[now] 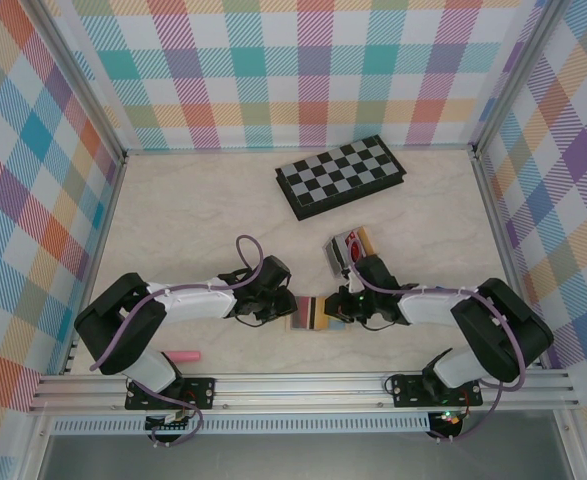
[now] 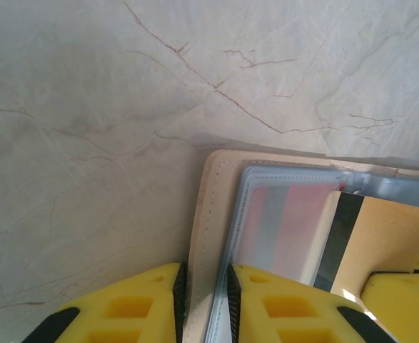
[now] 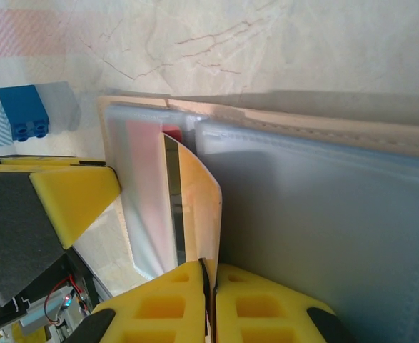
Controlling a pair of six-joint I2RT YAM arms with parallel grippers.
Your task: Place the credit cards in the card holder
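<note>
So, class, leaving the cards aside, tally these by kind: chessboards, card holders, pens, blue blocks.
chessboard: 1
card holder: 1
pink pen: 1
blue block: 1
Total: 4

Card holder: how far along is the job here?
Done: a reddish card shows through a clear pocket of the card holder. In hand: the left gripper is partly open at the holder's edge while the right gripper holds a yellow card against the pockets. Left: loose cards lying just beyond the holder.

Card holder (image 2: 208,229) cropped at bottom edge
</note>
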